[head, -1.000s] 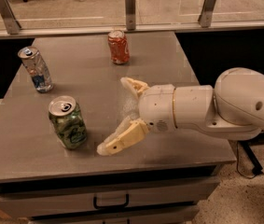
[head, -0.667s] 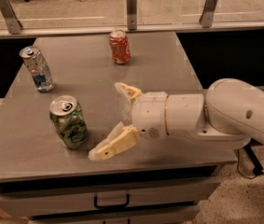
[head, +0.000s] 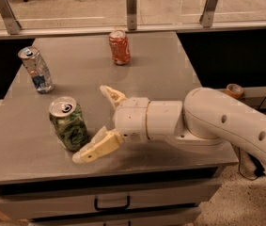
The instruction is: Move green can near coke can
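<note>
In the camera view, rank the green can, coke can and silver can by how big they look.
1. Green can, though it is nearest
2. Silver can
3. Coke can, farthest
The open end effector is beside the green can.

Arm (head: pixel 226 121): white, smooth, thick rounded shells (small dark holes along the side)
Gripper (head: pixel 89 124): two cream, tapered fingers (head: pixel 97 147), low over the table (head: pixel 170 65)

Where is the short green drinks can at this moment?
The green can stands upright front-left on the grey table, just left of the open gripper, in front of the slim silver-and-blue can.
</note>
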Available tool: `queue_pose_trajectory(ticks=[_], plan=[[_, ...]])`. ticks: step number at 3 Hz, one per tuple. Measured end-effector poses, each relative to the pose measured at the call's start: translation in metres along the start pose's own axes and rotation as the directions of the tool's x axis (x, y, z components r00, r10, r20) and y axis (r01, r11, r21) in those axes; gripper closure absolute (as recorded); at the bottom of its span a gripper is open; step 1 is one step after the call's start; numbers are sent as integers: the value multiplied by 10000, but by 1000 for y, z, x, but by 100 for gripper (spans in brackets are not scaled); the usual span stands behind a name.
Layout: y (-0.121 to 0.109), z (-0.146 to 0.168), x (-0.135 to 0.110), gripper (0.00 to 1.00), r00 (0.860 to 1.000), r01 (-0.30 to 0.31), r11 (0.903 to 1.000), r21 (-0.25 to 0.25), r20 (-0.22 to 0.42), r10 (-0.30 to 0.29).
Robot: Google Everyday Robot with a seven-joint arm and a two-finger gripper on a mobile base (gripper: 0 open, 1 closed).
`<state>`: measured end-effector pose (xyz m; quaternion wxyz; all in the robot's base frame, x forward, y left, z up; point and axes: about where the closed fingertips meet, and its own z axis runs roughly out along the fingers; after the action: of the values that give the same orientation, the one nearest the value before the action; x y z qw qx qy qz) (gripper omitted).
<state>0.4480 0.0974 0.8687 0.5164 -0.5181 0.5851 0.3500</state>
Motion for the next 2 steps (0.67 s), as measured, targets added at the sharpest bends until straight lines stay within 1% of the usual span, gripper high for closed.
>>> queue_pose_trajectory(ticks=[1, 2], plan=[[17, 26, -4, 2, 9987, -156, 9984, -542, 472, 181], [28, 38, -4, 25, 9975, -368, 9953, -890, 576, 420]])
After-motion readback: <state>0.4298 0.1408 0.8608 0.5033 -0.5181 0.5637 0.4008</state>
